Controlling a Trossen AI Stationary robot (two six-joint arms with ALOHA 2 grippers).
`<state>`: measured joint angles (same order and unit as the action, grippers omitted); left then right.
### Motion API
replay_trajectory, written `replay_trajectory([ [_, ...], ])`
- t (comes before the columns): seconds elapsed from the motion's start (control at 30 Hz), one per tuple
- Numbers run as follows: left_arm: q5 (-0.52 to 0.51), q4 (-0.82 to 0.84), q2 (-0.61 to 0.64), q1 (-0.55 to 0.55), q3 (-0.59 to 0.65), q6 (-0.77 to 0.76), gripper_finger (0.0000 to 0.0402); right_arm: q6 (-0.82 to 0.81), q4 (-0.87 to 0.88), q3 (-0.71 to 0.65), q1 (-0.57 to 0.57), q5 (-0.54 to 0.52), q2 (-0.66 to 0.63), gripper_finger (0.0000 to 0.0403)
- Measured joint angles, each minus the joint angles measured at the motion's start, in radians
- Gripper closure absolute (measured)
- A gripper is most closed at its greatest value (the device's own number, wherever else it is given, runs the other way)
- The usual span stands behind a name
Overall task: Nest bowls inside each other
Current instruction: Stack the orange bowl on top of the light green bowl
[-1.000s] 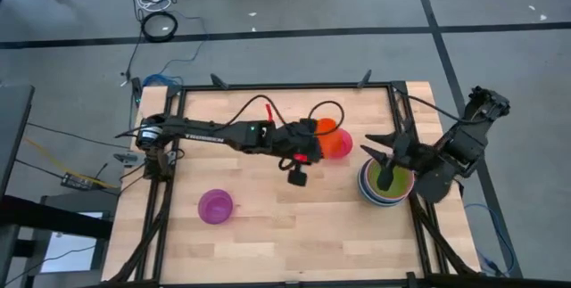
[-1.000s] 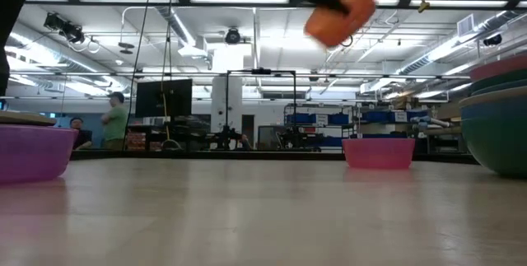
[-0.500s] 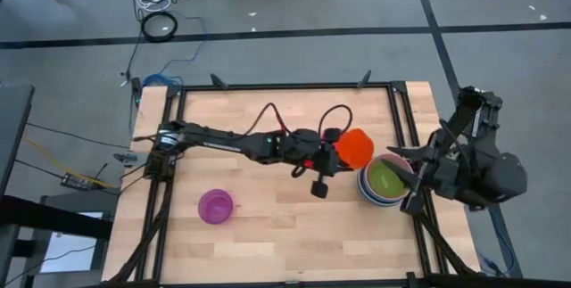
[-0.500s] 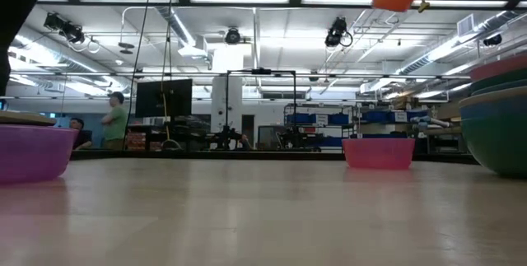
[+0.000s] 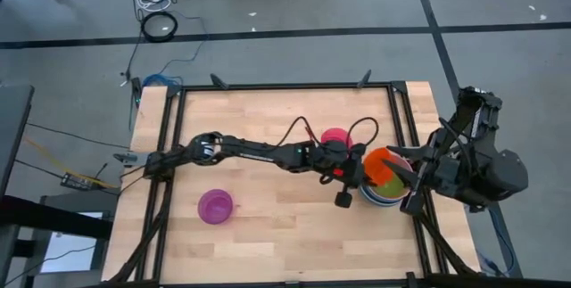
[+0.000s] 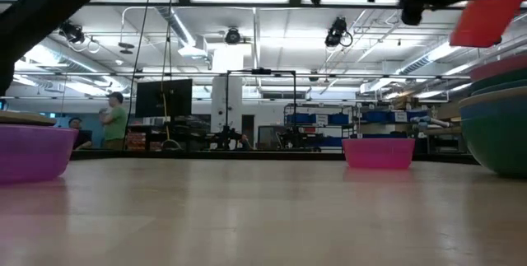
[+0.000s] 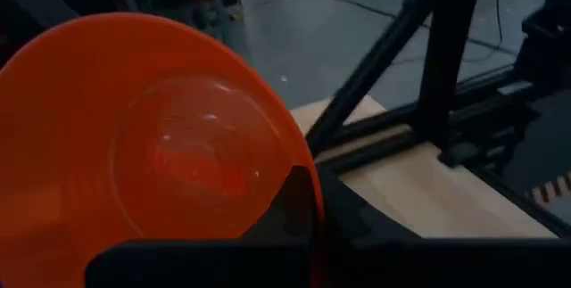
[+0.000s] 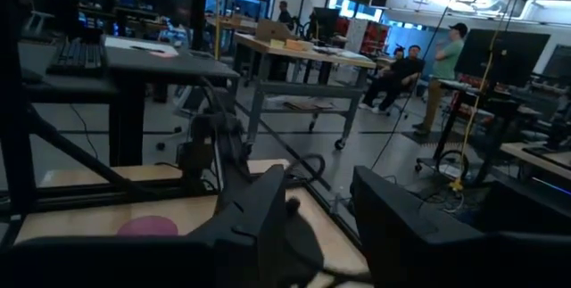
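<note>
While clamped in the left hand (image 5: 364,168), glossy orange bowl (image 5: 382,165) above nested stack (image 5: 385,197), right hand (image 5: 412,174) parted.

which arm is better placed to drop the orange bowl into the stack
Left. Its pincer is shut on the orange bowl and holds it right over the stack of bowls at the table's right side. The right pincer holds nothing and sits beside the stack, near the table's right edge.

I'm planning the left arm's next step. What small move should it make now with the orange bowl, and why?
Probably lower and release: the left gripper holds the orange bowl above the bowl stack, not yet seated. The right gripper waits beside the stack.
</note>
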<state>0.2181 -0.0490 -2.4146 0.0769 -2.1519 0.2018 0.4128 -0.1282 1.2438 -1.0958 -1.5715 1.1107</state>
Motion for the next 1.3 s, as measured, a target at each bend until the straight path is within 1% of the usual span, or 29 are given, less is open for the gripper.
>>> replay_trajectory([
  [0.07, 0.002, 0.028, -0.019, -0.001, -0.020, -0.002, 0.0400, 0.000, 0.001, 0.000, 0.000, 0.000, 0.000, 0.0284],
  [0.3, 0.004, 0.013, -0.035, -0.006, -0.034, -0.025, 0.0399, 0.008, 0.002, 0.000, 0.001, 0.000, 0.000, 0.0284],
  [0.43, 0.004, -0.017, -0.037, -0.006, -0.033, -0.030, 0.0387, 0.008, 0.003, 0.000, 0.001, 0.000, 0.000, 0.0284],
  [0.6, 0.004, -0.023, -0.037, -0.006, -0.033, -0.037, 0.0398, 0.008, 0.003, 0.000, 0.001, 0.000, 0.000, 0.0284],
  [0.83, 0.006, -0.028, -0.040, -0.017, -0.033, -0.055, 0.0398, 0.009, 0.003, 0.000, 0.015, 0.000, 0.000, 0.0284],
  [0.97, 0.045, -0.032, -0.064, -0.030, -0.032, -0.103, 0.0399, 0.009, 0.004, 0.000, 0.019, 0.001, 0.000, 0.0284],
  [1.07, 0.054, -0.033, -0.081, -0.037, -0.032, -0.123, 0.0398, 0.009, 0.005, 0.000, 0.019, 0.001, 0.000, 0.0284],
  [1.3, 0.052, -0.091, -0.081, -0.038, -0.032, -0.132, 0.0358, 0.009, 0.015, 0.000, 0.019, 0.001, 0.000, 0.0284],
])
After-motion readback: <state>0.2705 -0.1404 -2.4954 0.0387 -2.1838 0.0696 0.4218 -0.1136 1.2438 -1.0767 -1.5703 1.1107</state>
